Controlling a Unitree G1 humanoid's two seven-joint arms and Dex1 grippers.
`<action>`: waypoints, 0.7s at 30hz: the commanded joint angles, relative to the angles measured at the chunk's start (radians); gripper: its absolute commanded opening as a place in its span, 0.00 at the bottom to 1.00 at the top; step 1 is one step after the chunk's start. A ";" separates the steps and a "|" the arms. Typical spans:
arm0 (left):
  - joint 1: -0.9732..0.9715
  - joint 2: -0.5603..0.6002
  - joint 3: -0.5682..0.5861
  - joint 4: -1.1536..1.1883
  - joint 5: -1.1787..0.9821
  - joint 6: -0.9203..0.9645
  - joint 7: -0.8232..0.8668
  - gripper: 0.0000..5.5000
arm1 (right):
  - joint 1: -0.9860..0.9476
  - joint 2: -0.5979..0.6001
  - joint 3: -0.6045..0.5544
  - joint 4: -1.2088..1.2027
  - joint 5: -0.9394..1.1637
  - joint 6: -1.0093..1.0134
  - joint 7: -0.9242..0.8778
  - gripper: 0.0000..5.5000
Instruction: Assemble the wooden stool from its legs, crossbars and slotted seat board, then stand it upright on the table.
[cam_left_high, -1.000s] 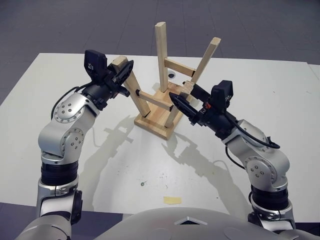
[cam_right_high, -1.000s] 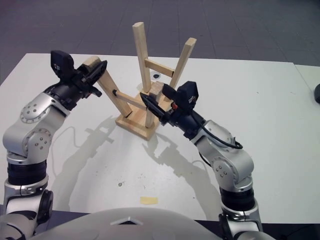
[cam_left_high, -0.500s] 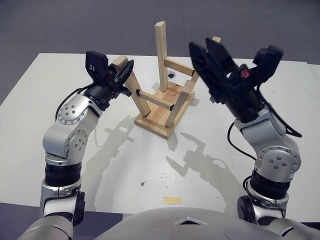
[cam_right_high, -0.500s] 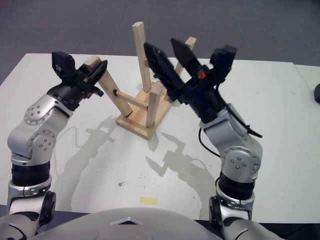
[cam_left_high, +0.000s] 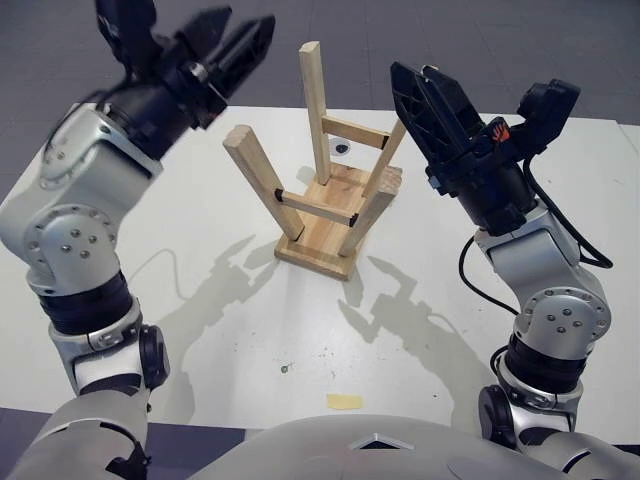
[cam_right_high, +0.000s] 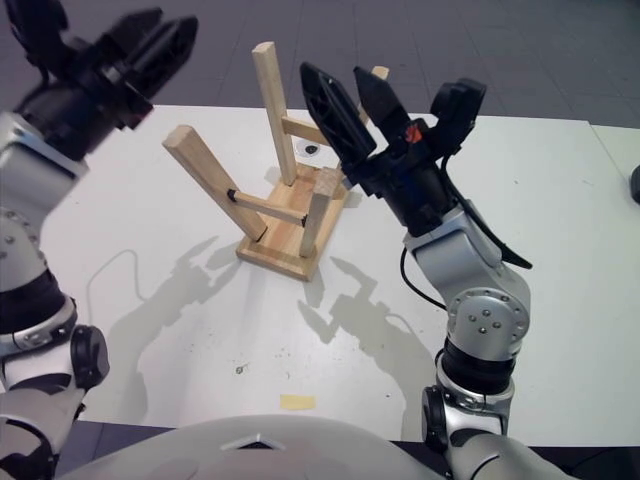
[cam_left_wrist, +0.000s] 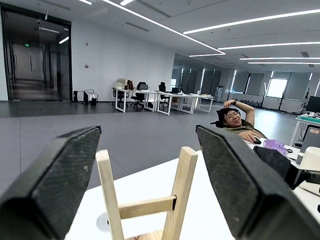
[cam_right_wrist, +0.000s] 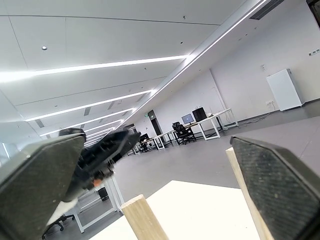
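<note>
Left end effector (cam_left_high: 240, 30): raised high over the far left of the table (cam_left_high: 600, 200), fingers spread wide and holding nothing. It is well apart from the stool.
Right end effector (cam_left_high: 412, 72): raised just to the right of the stool, jaws also gaping and empty. Its fingers stand near the far right leg (cam_left_high: 390, 145) without touching it.
Stool (cam_left_high: 325, 200): upside down near the middle of the table, with the seat board (cam_left_high: 312, 250) flat on the surface and four legs splaying upward. The near left leg (cam_left_high: 258, 180) leans out toward the left arm.
Crossbars: one (cam_left_high: 318, 207) joins the two near legs and another (cam_left_high: 357, 131) joins the two far ones. Both look seated in their joints.
Progress: assembly appears finished. What seems left is turning the stool onto its feet.
Grip advice: take two opposite legs low down, near the seat board, where the joints are stiffest. Pulling on a leg tip would probably lever the leg out of its slot.
Turning advice: close both sides evenly, lift clear of the table, and rotate about the line between the two grips. Then set all four feet down together.
Risk: press-fit parts may slip if squeezed unevenly or swung fast. A leg catching the table mid-turn could pop a crossbar.
Other: a small yellowish scrap (cam_left_high: 345, 401) lies near the front edge, clear of the work.
</note>
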 joint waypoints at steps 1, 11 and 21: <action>-0.225 0.014 -0.022 0.112 0.054 -0.064 -0.030 0.79 | -0.030 -0.010 0.002 -0.017 -0.002 -0.011 -0.031 0.98; 0.146 -0.056 -0.302 0.202 0.213 -0.027 -0.155 0.98 | 0.097 -0.024 0.109 -0.016 -0.110 0.011 -0.063 0.98; -0.027 -0.173 -0.181 0.116 0.094 0.015 -0.019 0.98 | 0.108 0.032 0.117 -0.002 -0.146 -0.032 -0.049 0.98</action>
